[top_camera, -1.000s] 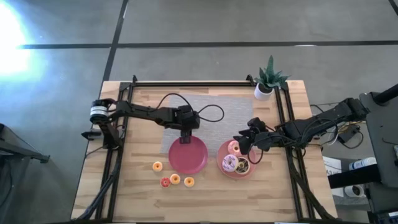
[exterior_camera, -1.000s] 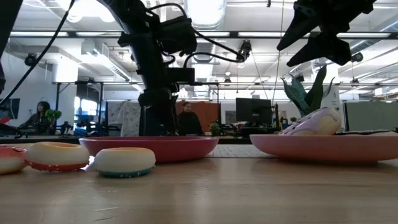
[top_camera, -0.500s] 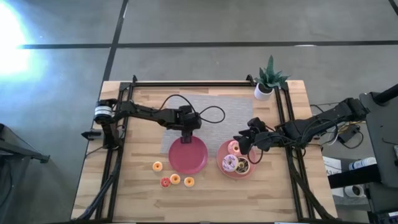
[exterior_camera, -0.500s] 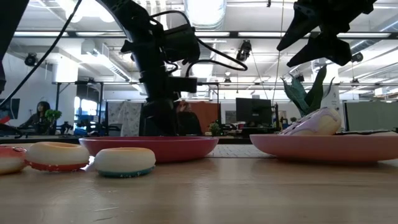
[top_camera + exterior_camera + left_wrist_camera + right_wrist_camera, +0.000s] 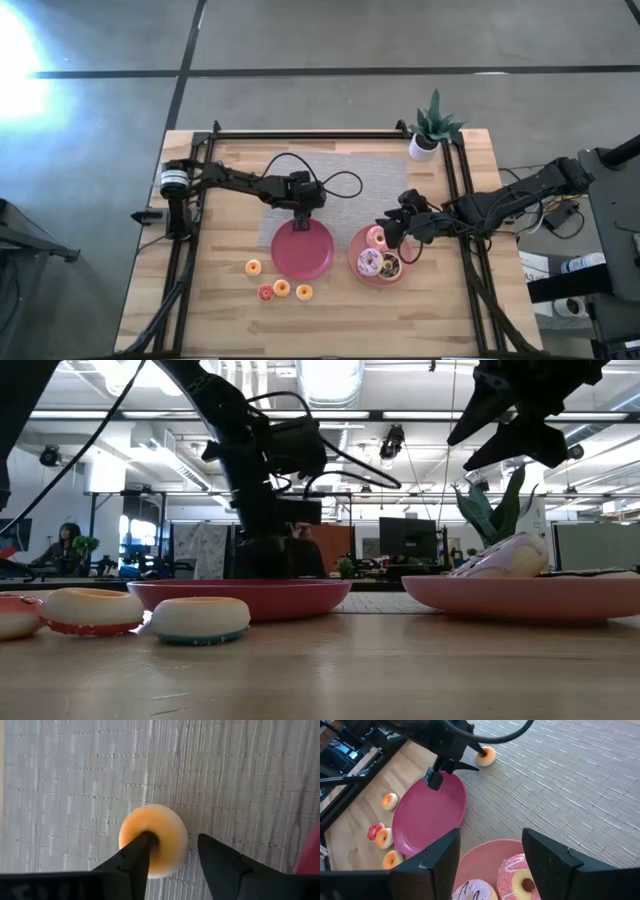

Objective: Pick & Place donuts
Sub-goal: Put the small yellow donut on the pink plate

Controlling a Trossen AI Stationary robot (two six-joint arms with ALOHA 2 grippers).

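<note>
A small orange donut [image 5: 160, 827] lies flat on the grey mat [image 5: 350, 175], just beyond the far rim of the left pink plate [image 5: 302, 262]. My left gripper [image 5: 177, 840] is open over it from above, one fingertip at the donut's hole and the other outside its rim. Several tiny donuts [image 5: 282, 288] lie on the wood near that plate. The right pink plate [image 5: 357, 270] holds a pink donut [image 5: 522, 880], a pale sprinkled one [image 5: 369, 262] and a brown one [image 5: 390, 267]. My right gripper [image 5: 490, 855] hovers open above it. My left gripper points down at the orange donut, with one fingertip [image 5: 145, 842] over the hole [image 5: 152, 839] and the other fingertip [image 5: 207, 842] beside the outer rim. The donut rests flat on the mat. Whether either finger touches it, I cannot tell.
A potted plant [image 5: 433, 128] stands at the table's far right corner. A dark frame rail [image 5: 300, 134] runs along the far edge and both sides. A cable [image 5: 340, 183] loops over the mat by the left arm. People and monitors show in the room beyond the table.
My left gripper has moved down a little, just beyond the left plate's far rim. The right arm and all plated donuts have kept still.
</note>
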